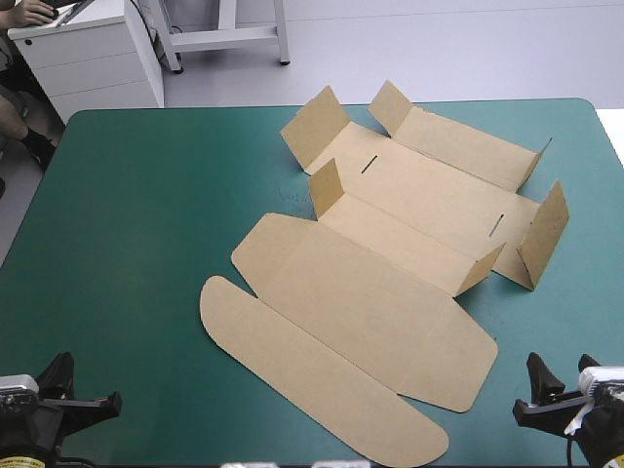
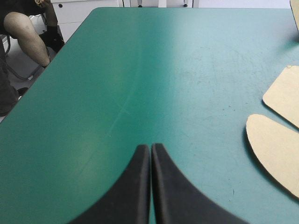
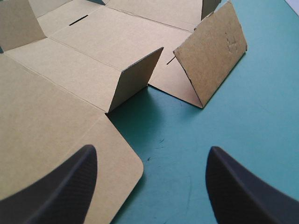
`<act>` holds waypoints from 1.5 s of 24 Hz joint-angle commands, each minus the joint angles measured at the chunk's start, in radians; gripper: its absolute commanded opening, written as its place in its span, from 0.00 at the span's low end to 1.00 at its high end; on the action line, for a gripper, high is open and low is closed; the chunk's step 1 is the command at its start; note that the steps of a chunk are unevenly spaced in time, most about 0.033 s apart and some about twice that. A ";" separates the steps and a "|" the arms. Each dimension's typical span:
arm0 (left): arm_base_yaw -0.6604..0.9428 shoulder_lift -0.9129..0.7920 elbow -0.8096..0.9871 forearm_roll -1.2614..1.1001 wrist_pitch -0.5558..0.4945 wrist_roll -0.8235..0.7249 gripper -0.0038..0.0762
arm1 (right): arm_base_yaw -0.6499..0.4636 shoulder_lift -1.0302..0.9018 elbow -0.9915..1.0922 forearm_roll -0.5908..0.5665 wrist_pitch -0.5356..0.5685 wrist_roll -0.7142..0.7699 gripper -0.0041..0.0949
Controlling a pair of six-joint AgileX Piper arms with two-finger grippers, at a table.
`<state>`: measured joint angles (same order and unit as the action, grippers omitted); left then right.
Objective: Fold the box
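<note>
While the box (image 1: 390, 253) lies mostly flat at the table's (image 1: 136, 244) middle, my left gripper (image 2: 150, 147) is pressed together, my right gripper (image 3: 152, 149) spread.

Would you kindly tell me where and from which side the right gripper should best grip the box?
Probably the raised flap at the right end of the box. It stands tilted off the cover, top edge free, ahead of the open right gripper; the panels lie flat. Approach from the near right.

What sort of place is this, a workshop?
Likely a robot test bench: a table with a teal-green cover, the left gripper and right gripper at its near edge, and an unfolded brown box.
</note>
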<state>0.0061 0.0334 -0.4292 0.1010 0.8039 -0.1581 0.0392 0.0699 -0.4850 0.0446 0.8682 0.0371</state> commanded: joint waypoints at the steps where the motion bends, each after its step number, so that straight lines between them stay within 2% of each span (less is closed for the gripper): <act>1: -0.007 0.014 -0.023 -0.003 -0.074 -0.009 0.04 | -0.005 0.087 -0.075 0.007 -0.049 0.133 0.67; 8: -0.007 0.014 -0.023 -0.003 -0.074 -0.009 0.04 | -0.005 0.326 -0.207 0.044 -0.002 0.260 0.67; 17: -0.007 0.014 -0.023 -0.001 -0.074 -0.009 0.04 | -0.005 0.832 -0.471 0.053 -0.007 0.426 0.67; 20: -0.007 0.014 -0.023 -0.001 -0.074 -0.009 0.04 | -0.005 1.011 -0.529 0.138 0.001 0.430 0.67; 24: -0.007 0.014 -0.023 -0.001 -0.074 -0.009 0.04 | -0.005 1.217 -0.570 0.168 -0.006 0.465 0.67; 33: -0.007 0.014 -0.023 -0.001 -0.074 -0.009 0.04 | -0.005 1.381 -0.577 0.172 -0.081 0.478 0.66; 36: -0.007 0.014 -0.023 -0.001 -0.074 -0.009 0.04 | -0.005 1.412 -0.577 0.178 -0.068 0.502 0.60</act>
<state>0.0061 0.0334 -0.4292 0.1010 0.8039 -0.1581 0.0392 1.4896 -1.0289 0.2059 0.8194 0.5263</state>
